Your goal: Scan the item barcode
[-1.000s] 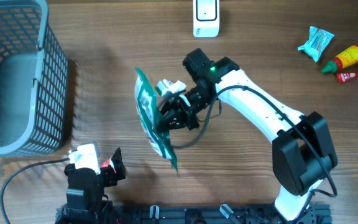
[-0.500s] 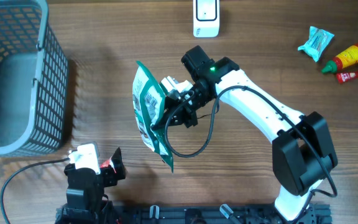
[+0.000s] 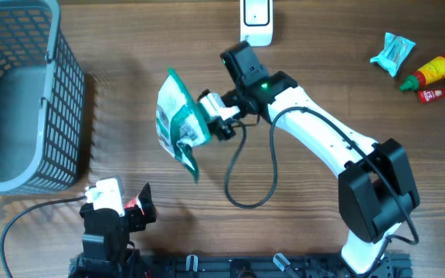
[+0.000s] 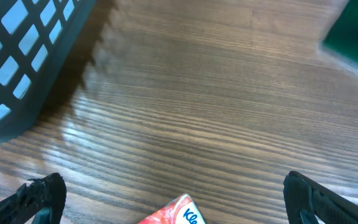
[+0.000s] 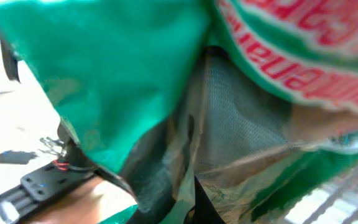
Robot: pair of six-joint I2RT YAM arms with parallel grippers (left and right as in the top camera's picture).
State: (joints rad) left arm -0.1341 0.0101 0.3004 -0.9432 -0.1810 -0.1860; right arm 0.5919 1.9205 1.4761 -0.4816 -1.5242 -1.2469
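Only blurred lettering (image 5: pixel 294 73) on pouch (image 5: pixel 104 74)

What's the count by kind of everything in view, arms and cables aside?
Packets: 3 (green pouch, pale blue packet, red-and-white pack)
Sauce containers: 2 (red bottle, red tube)
Basket: 1
Scanner: 1
Clear round container: 1
Total: 8

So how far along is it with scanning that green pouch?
Done: the green plastic pouch is off the table, clamped in the right tool. In hand: the pouch hangs in the air just left of and below the white scanner at the table's far edge. Left: facing its barcode to the scanner; nothing shows a scan registered. The left tool sits open and idle by the near edge.
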